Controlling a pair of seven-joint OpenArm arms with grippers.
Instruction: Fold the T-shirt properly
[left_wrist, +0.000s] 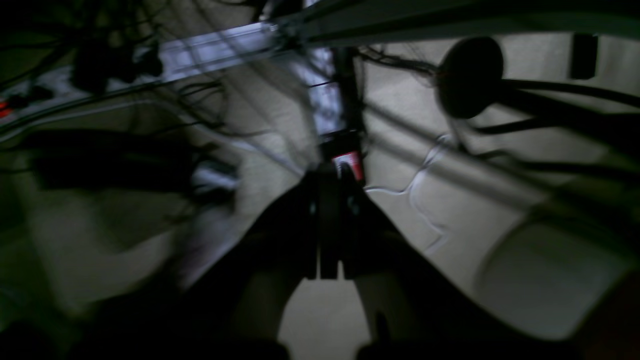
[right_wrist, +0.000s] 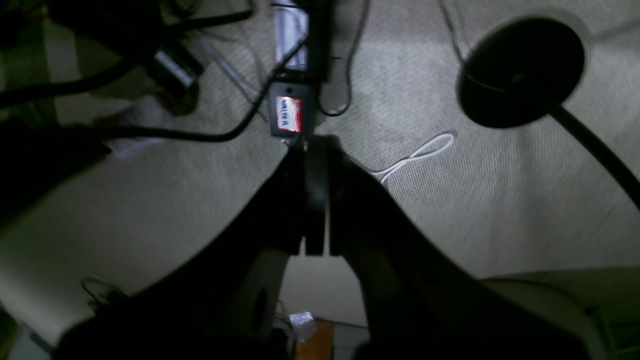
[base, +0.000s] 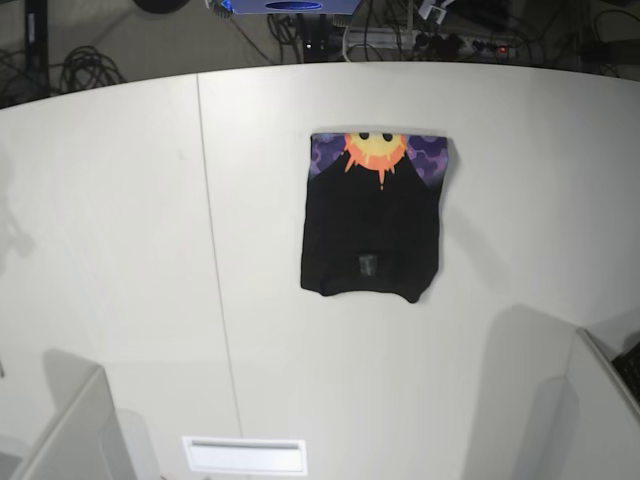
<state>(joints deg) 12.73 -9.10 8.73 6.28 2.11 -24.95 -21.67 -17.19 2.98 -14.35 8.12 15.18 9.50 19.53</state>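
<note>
The T-shirt (base: 372, 225) lies folded into a compact black rectangle at the middle of the white table (base: 120, 250). An orange-yellow sun face and purple camouflage show along its far edge. Neither arm appears in the base view. In the left wrist view, my left gripper (left_wrist: 331, 175) is shut with nothing between its fingers, and it points at a carpeted floor. My right gripper (right_wrist: 316, 145) is likewise shut and empty over the same carpet. Neither wrist view shows the T-shirt.
On the carpet lie dark cables, a white cable (right_wrist: 417, 156), a black round stand base (right_wrist: 520, 70) and a box with a red label (right_wrist: 289, 114). Cables and power strips (base: 430, 42) sit behind the table. Pale panels (base: 70, 435) rise at both front corners.
</note>
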